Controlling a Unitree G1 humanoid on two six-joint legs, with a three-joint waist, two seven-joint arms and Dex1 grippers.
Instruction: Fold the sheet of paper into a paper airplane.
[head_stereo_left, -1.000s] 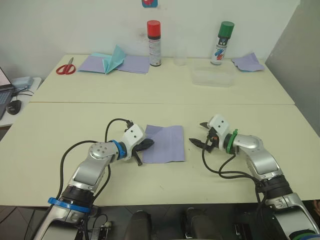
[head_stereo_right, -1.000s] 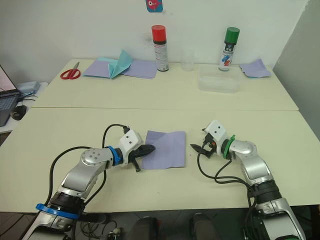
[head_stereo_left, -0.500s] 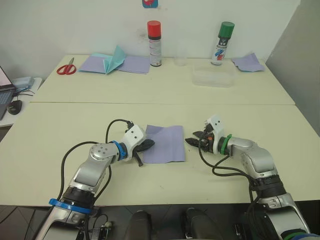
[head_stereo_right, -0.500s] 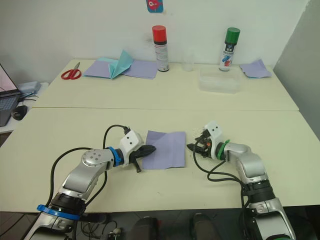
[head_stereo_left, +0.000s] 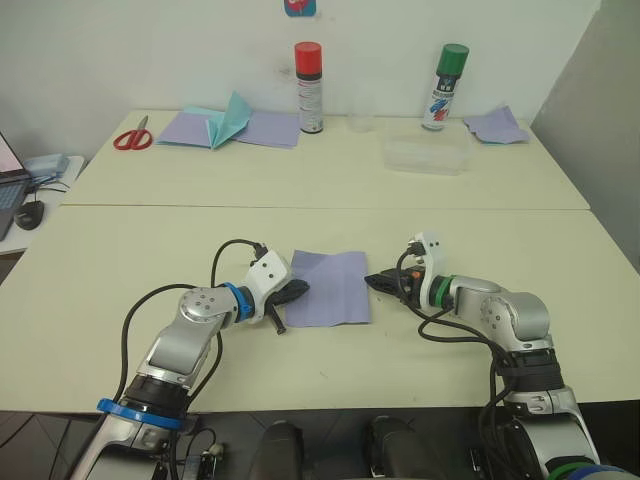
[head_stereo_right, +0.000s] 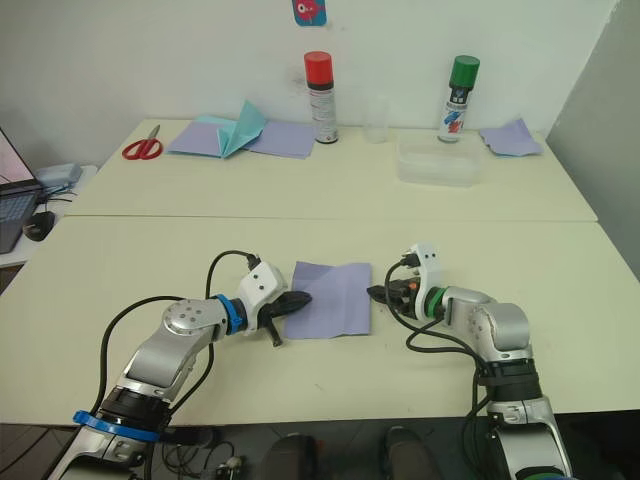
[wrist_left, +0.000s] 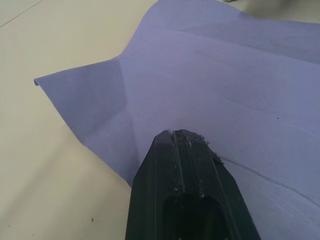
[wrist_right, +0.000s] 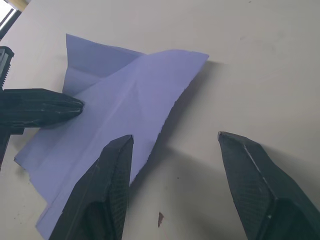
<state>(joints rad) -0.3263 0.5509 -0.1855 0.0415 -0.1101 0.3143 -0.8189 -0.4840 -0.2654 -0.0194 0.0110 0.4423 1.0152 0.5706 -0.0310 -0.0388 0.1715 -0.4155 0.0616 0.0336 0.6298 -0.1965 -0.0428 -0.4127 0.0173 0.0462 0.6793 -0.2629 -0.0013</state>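
**Lavender sheet pinned by the left gripper, right gripper spread at its far edge**

The thin, roughly square lavender sheet of paper (head_stereo_left: 328, 287) lies flat on the cream table (head_stereo_left: 320, 180), faint crease lines running across it. The left gripper (head_stereo_left: 293, 290) has its two black fingers pressed together, tips resting on the sheet's left edge; from the left wrist view the closed fingers (wrist_left: 187, 190) sit on top of the paper, and whether any paper is pinched between them cannot be told. The corner of the sheet just beside those tips curls up a little.

The right gripper (head_stereo_right: 378, 294) sits at the sheet's opposite edge with its fingers spread apart, holding nothing. In the right wrist view one finger (wrist_right: 107, 185) overlaps the paper's border while the other stands over bare table just beside it.

Well beyond both grippers, at the table's back edge, stand a red-capped spray can (head_stereo_left: 308, 88) and a green-capped spray can (head_stereo_left: 445, 86), with a clear plastic tub (head_stereo_left: 425, 153) near the green one.
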